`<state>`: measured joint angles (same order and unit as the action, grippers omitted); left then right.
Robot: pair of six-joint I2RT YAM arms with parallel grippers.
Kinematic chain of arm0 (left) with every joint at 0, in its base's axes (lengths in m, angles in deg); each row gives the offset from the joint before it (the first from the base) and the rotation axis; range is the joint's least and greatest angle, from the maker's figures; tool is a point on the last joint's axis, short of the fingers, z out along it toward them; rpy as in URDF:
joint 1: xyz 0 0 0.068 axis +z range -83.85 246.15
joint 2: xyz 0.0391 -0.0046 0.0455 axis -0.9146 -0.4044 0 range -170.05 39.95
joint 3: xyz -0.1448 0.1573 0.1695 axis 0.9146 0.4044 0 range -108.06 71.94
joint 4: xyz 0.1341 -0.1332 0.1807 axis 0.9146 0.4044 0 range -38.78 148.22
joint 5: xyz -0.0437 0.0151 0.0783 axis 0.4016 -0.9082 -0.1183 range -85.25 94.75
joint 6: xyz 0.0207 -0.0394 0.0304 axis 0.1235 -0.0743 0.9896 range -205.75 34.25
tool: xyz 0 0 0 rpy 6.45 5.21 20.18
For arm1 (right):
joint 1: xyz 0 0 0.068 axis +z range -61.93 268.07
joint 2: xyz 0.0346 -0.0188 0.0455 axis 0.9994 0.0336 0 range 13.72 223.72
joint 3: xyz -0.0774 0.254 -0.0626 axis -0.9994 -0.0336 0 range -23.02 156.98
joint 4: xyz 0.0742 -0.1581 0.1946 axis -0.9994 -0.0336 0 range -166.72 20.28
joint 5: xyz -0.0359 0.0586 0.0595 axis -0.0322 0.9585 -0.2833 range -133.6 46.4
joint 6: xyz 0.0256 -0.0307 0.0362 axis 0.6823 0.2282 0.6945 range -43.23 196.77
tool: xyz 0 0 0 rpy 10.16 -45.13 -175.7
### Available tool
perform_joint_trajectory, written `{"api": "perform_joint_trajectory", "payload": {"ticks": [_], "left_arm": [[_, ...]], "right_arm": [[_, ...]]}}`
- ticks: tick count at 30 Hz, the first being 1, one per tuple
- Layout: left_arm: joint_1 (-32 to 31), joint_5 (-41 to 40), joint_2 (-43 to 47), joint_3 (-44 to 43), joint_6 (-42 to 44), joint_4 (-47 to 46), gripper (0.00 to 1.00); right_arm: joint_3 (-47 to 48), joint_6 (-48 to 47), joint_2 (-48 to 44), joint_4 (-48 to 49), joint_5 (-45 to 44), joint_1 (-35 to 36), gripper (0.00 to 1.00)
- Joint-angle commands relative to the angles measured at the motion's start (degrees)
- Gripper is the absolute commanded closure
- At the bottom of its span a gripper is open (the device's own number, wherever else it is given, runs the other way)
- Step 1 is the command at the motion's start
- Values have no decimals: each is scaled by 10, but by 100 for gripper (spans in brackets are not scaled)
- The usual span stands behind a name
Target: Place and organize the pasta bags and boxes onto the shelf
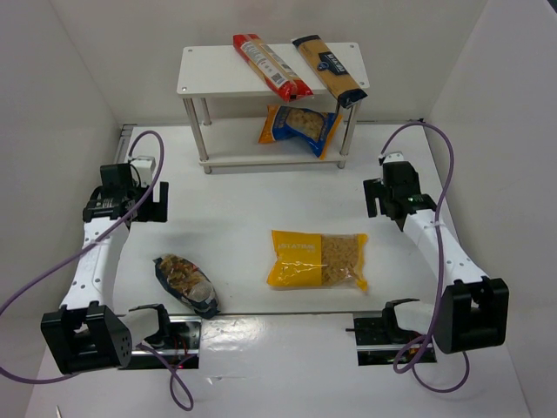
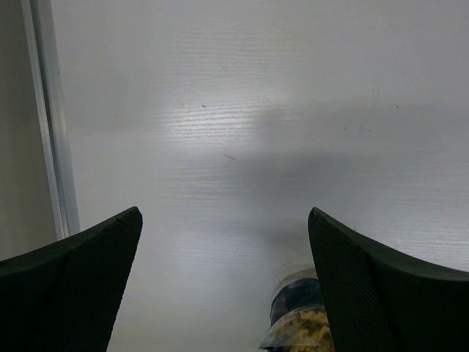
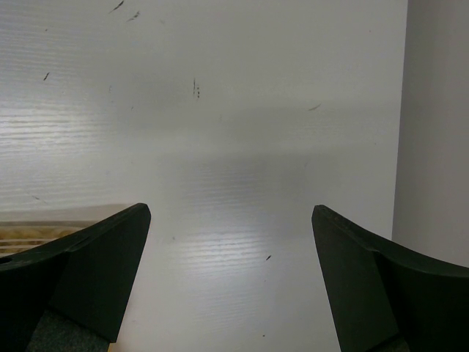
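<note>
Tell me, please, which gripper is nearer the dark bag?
Left. The left gripper sits close by the dark bag, just off its near left end; the right gripper is far off to the bag's right.

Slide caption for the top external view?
Red pack and spaghetti pack atop the shelf, blue-orange bag on its lower tier; yellow bag and dark-blue bag on the table.

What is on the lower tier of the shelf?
Only a blue-orange bag shows, toward the right end. The top board does not hide the tier's rear part.
</note>
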<state>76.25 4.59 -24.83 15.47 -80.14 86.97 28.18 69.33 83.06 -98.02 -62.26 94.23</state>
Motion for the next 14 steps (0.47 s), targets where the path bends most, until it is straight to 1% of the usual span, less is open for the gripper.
{"api": "perform_joint_trajectory", "payload": {"ticks": [1, 14], "left_arm": [[4, -4, 0, -6, -8, -1, 0], [4, 2, 0, -6, -8, -1, 0]], "right_arm": [[3, -4, -1, 22, -13, -4, 1], [3, -9, -1, 17, -7, -4, 1]]}}
